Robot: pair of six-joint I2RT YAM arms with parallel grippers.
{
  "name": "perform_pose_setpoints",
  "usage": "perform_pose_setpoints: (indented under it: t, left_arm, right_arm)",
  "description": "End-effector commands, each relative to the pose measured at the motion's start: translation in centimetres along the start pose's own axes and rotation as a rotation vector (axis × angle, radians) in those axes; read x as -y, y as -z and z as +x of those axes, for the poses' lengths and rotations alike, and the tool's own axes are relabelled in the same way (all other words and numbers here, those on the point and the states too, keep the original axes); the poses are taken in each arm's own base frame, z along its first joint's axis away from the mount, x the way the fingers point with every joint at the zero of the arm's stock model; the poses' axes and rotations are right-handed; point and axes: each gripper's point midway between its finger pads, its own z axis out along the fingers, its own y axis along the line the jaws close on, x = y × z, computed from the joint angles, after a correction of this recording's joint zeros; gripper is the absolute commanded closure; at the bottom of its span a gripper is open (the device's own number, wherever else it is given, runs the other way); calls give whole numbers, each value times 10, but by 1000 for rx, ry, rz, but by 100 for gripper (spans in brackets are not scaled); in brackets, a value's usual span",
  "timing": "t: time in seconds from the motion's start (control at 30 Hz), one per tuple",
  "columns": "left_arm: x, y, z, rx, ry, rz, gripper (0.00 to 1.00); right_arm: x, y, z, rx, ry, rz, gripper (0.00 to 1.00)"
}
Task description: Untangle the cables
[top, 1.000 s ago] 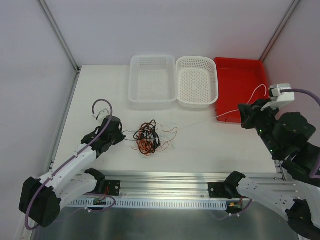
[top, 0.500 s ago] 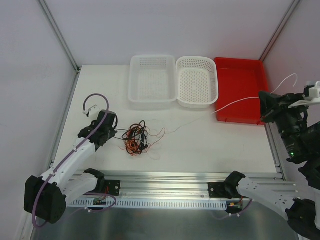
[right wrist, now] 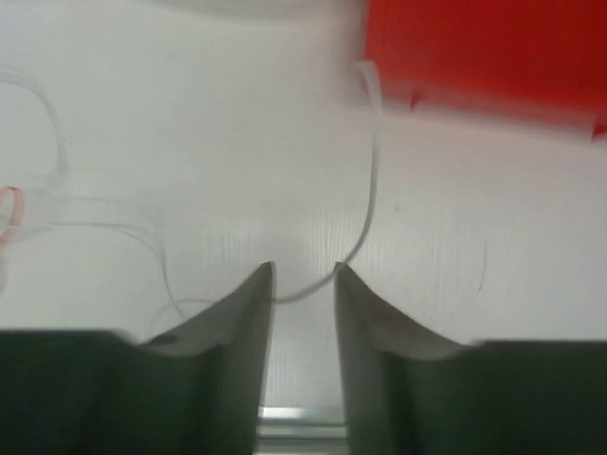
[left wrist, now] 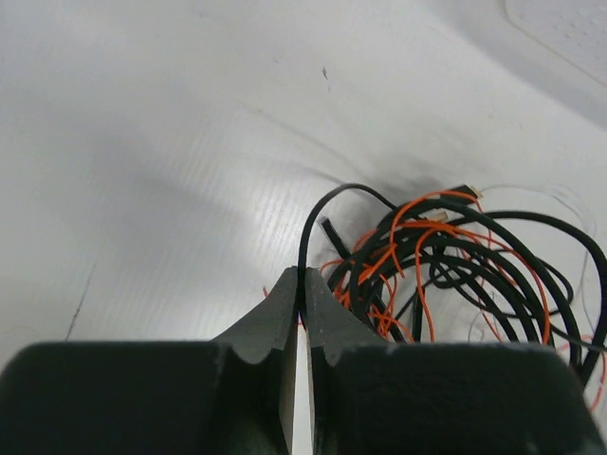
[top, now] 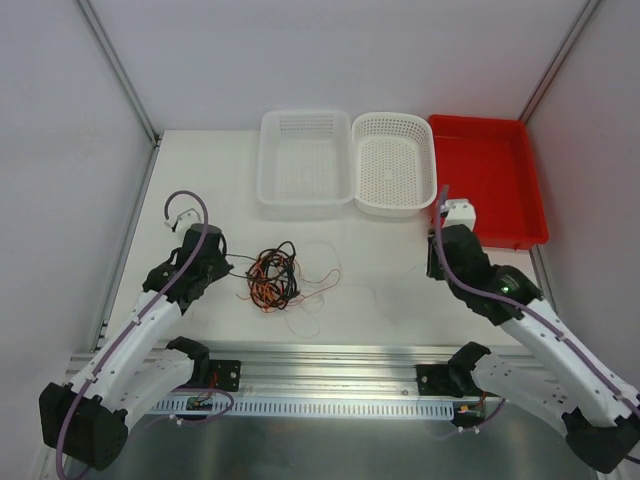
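top: overhead, whole table (top: 200,180) | wrists: low, close, forward (left shares the cables (left wrist: 455,256) with top)

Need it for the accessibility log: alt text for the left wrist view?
The left hand is shut on a thin black cable, which arcs up and rightward into a loose tangle of black and orange cables lying on the white table.

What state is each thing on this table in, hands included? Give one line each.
left hand: shut on a black cable leading from the tangle.
right hand: open; nothing gripped.
white cable: slack, crossing between the right hand's fingertips.
tangle: black and orange cables knotted together.
rectangular basket: empty.
rounded basket: empty.
red tray: empty.
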Motion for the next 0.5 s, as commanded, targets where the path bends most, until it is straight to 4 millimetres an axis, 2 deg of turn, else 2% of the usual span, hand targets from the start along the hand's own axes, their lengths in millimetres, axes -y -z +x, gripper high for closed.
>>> perform_pose_setpoints:
  t: [0.0,0.03,0.07,0.1,0.13,0.17,0.2,0.33,0.4,0.47]
  left_arm:
    - [4,7,15,-56,-45,78,96]
    - [6,8,17,-66,-52,99,91]
    - [8,10,19,-73,-58,119,76]
    - [10,13,19,-74,-68,141,65]
    - [16,17,23,-93,-72,182,56]
    - [19,19,25,-103,-77,204,41]
    - [24,24,24,-103,-81,238,35]
    - [41,37,28,-152,-88,342,19]
    - [55,44,36,-214,-86,409,16]
    - [64,48,39,-247,-95,441,15]
  right_arm:
    - [9,-22,77,-224,-136,96,63]
    - [11,-25,93,-278,-168,126,44]
    - [12,-30,112,-350,-147,149,39]
    - [12,-30,119,-379,-135,152,37]
    - [8,-30,121,-392,-127,132,34]
    - [-2,-30,123,-416,-86,59,32]
    - [-15,-32,116,-390,-73,-5,31]
    - [-54,-29,92,-321,9,-217,28]
    - [-79,-29,88,-319,55,-337,28]
    - [-96,-31,87,-323,88,-407,27]
